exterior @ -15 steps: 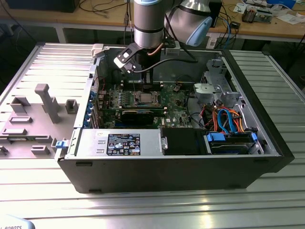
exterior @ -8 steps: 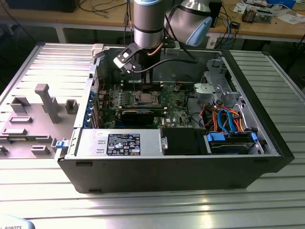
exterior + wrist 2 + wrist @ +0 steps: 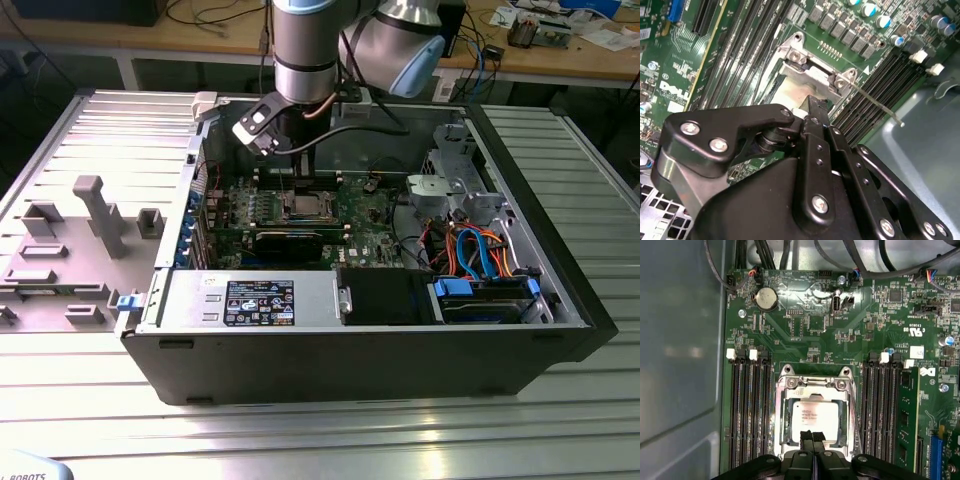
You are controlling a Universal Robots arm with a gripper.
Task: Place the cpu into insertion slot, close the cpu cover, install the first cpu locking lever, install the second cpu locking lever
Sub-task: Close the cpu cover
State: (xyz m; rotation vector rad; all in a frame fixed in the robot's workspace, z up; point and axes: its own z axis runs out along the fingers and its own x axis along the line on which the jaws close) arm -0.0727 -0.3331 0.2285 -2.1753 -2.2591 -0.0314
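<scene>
The cpu [image 3: 815,415], a silvery square chip, lies in the insertion slot [image 3: 304,207] on the green motherboard. The cpu cover [image 3: 812,386], a silver frame, lies down around it with the chip showing through its window. My gripper [image 3: 812,436] is shut with nothing between its black fingers, and its tip hovers over the near edge of the cpu. In the second wrist view the gripper [image 3: 817,105] hides part of the cpu [image 3: 790,95]. A thin locking lever [image 3: 877,105] sticks out free beside the cover [image 3: 807,70]. In the exterior view the gripper [image 3: 298,178] reaches down into the case.
Long black memory slots [image 3: 750,410] flank the socket, with one green memory stick [image 3: 907,415] and a coin battery [image 3: 766,298] nearby. A black expansion card [image 3: 290,240], the power supply [image 3: 250,300] and cabled drive cage [image 3: 480,260] crowd the case. A grey fixture tray [image 3: 80,240] lies outside.
</scene>
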